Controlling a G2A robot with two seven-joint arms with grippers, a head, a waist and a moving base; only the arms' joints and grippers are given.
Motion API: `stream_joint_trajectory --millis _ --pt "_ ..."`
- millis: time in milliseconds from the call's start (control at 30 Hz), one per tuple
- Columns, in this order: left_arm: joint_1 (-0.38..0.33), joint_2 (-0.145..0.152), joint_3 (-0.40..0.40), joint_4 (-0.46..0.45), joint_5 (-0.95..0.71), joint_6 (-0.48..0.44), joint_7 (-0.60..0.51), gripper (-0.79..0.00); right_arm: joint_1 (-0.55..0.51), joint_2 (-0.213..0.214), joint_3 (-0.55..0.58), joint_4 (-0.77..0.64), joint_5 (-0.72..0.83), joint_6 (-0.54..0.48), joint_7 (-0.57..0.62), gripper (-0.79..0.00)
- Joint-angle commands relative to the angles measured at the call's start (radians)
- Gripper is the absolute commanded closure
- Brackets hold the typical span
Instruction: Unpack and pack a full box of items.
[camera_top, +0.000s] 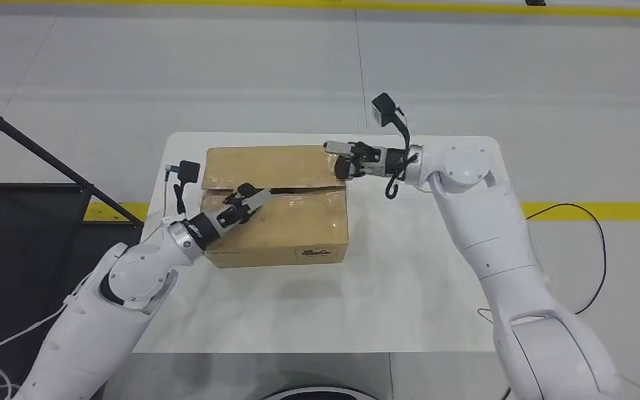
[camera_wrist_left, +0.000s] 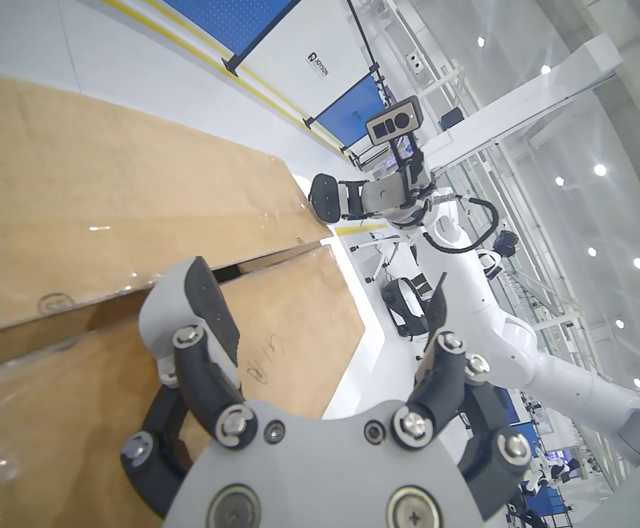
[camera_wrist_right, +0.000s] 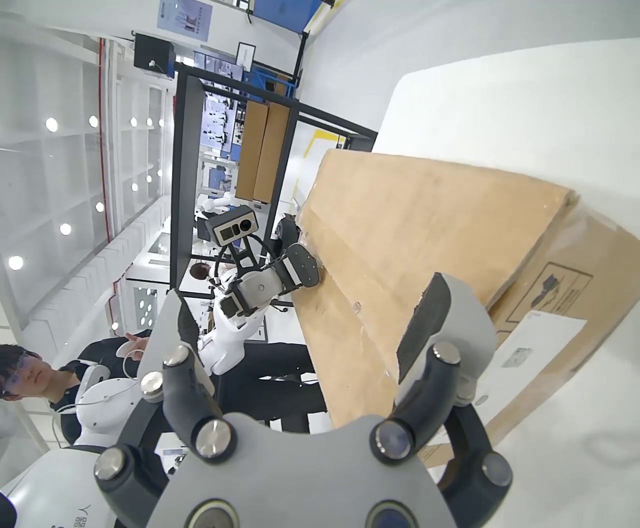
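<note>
Well, I see the cardboard box (camera_top: 275, 205), flaps down, sitting centre-left on the white bench (camera_top: 420, 290). My left claw (camera_top: 252, 197) hangs spread wide and empty over the flap seam. My right claw (camera_top: 336, 158), equally spread and empty, is at the box's upper-right corner.

Bright, even light from ceiling lamps (camera_wrist_left: 600, 169), faint shadows on table (camera_top: 420, 290), fisheye bend in wrist views
</note>
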Motion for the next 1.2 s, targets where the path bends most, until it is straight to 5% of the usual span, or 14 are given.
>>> stream_joint_trajectory --millis 0,667,1167 --pt "0.0 -0.002 0.001 0.0 0.007 0.002 0.002 -0.785 -0.009 0.001 0.001 -0.014 0.015 0.01 0.012 -0.785" --pt "0.059 -0.018 -0.056 -0.043 0.062 -0.006 0.076 -0.785 -0.035 0.007 -0.03 -0.017 0.057 0.043 0.057 -0.785" --pt "0.292 -0.023 -0.245 -0.117 0.037 0.024 0.281 -0.785 -0.039 0.007 -0.045 -0.008 0.058 0.05 0.008 -0.785"
